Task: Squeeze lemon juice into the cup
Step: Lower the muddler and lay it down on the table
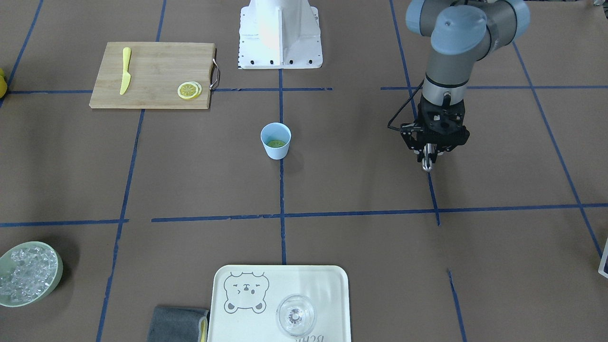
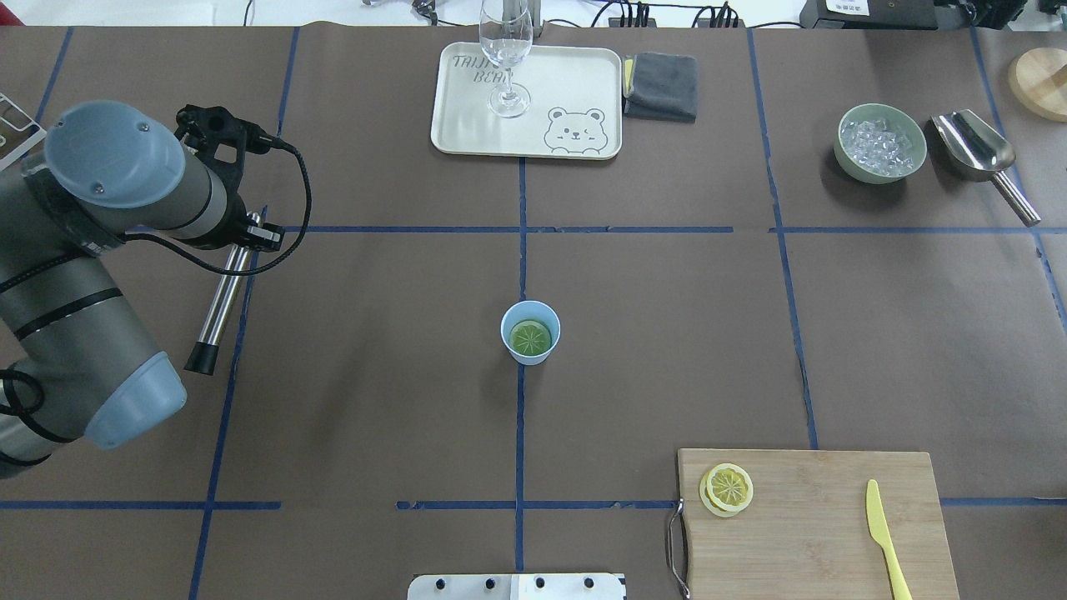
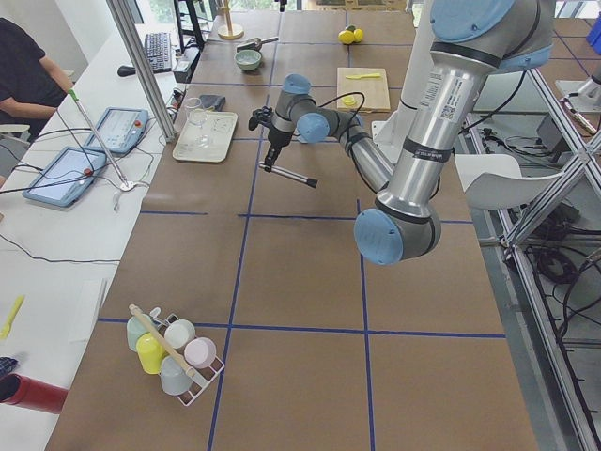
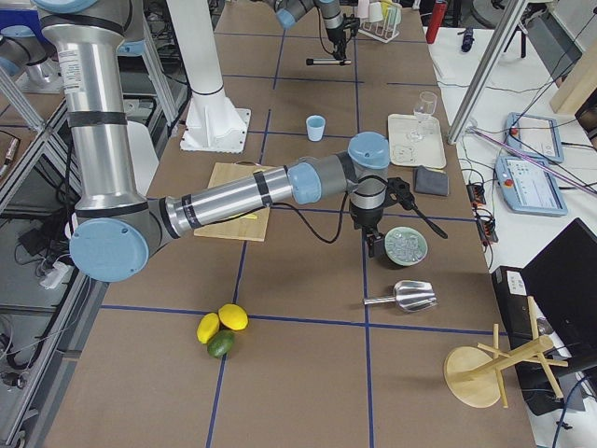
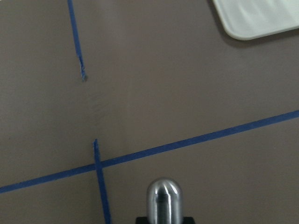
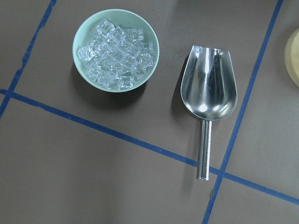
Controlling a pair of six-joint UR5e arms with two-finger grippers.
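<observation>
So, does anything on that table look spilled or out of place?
Nothing looks spilled or broken. One oddity: a thin round lemon slice lies whole and flat inside the small pale-blue plastic cup, looking greenish. The left gripper holds a silver metal rod, away from it.

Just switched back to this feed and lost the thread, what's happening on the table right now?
A lemon slice lies in the pale-blue cup in the middle of the table. The left gripper, off to the side, is clamped on a metal rod with a black tip. The right wrist camera looks down on the bowl of ice and a metal scoop; whether the right gripper is open can't be told.
</observation>
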